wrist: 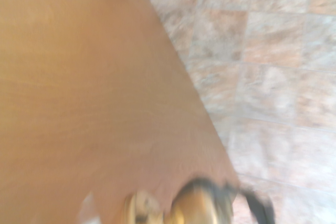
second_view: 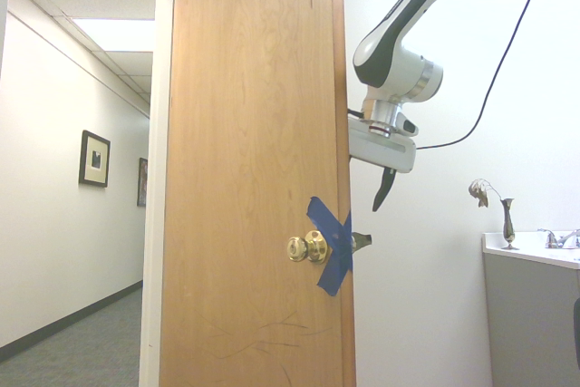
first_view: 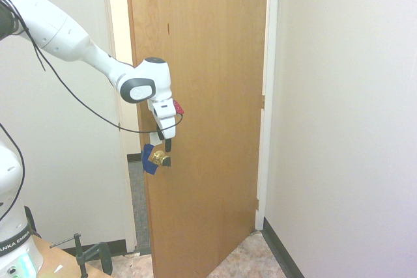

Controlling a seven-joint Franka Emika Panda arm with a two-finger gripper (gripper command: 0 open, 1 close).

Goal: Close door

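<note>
Door (second_view: 254,133) stands ajar, its face facing the camera. Brass knob (second_view: 308,246) sits low on its face with crossed blue tape (second_view: 331,242) just at 3 o'clock of it. Gripper (second_view: 384,189) hangs at 1 o'clock from the knob, apart from it. Hallway pictures (second_view: 94,159) at 9 o'clock; vase (second_view: 506,222) on counter (second_view: 535,256) at 3 o'clock.

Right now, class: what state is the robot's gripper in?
Gripper: holding nothing, poised just above the door's brass knob; open or shut cannot be told.
</note>
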